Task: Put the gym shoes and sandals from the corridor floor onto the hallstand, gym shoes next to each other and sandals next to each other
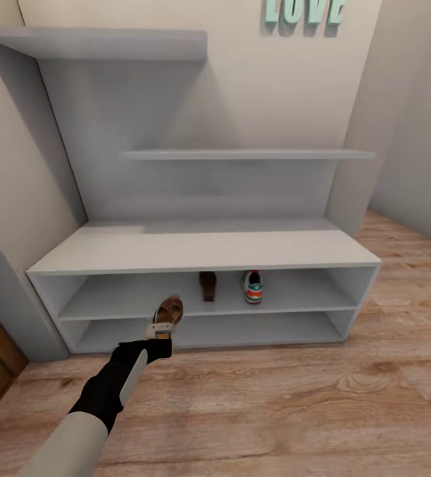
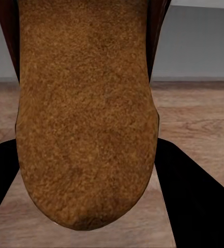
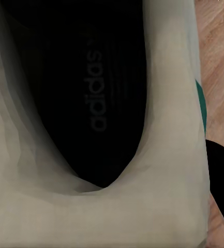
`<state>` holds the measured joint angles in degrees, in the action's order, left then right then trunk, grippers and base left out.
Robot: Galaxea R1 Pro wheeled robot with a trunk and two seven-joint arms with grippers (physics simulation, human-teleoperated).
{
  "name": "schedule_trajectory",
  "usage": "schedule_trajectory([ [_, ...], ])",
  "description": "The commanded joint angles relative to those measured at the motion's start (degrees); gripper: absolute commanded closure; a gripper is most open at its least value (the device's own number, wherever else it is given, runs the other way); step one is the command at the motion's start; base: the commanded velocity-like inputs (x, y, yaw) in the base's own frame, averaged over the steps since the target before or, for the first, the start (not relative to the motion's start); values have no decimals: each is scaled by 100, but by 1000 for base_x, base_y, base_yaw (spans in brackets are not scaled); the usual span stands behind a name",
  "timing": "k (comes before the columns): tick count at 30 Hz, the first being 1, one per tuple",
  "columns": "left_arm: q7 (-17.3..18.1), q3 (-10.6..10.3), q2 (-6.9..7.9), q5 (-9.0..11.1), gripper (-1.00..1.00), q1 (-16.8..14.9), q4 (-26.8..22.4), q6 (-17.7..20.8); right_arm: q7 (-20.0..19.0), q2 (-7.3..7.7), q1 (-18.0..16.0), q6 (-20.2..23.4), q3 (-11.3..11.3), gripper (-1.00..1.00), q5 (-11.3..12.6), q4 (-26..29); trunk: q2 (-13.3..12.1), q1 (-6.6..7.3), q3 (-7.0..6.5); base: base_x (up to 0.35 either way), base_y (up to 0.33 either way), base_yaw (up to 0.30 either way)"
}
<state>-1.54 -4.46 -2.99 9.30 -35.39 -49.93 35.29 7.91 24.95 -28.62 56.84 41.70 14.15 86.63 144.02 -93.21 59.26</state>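
Left end effector (image 1: 162, 330) is clamped on a sandal (image 1: 169, 310), held just in front of the shoe rack (image 1: 202, 248) at upper-shelf height. Its mate (image 1: 207, 285) sits on that shelf, ahead and right, long axis pointing into the rack; a gym shoe (image 1: 252, 286) stands beside it. Right end effector looks closed on the other gym shoe (image 3: 168, 134), close up in its wrist view.

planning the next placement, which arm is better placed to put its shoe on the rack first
Left, probably. Its tool holds a sandal right at the front of the hallstand's upper low shelf, beside the sandal already there. The right arm's gym shoe appears in its wrist view over bare floor.
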Motion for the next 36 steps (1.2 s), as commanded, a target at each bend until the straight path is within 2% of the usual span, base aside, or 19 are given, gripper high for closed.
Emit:
schedule_trajectory([
  [1, -22, -3, 0, 37, 100, -3, -8, 30, 53, 1, -3, 19, 2, 100, 61, 3, 2, -1, 6, 247, -203, 0],
  [13, -22, -2, 0, 37, 100, -3, -8, 27, 53, 1, -3, 20, 6, 100, 61, 2, 2, -1, 6, 261, -228, 0],
  [26, -22, -2, 6, 37, 100, -3, -8, 12, 53, 1, -1, 20, 6, 100, 61, -2, 2, -1, 6, 335, -53, 0],
  [29, -22, -2, 10, 37, 100, -3, -5, 5, 53, 3, -3, 21, 6, 100, 61, -3, 2, -1, 6, 93, -1, 0],
  [34, -22, 4, 124, 37, 100, -3, -8, -5, 53, 1, -3, 19, 5, 100, 61, -5, 2, -1, 6, 5, 0, 0],
  [36, -22, 5, 147, 37, 100, -3, -8, -5, 53, 1, -3, 20, 5, 100, 61, -5, 5, -6, 50, 0, 0, 0],
])
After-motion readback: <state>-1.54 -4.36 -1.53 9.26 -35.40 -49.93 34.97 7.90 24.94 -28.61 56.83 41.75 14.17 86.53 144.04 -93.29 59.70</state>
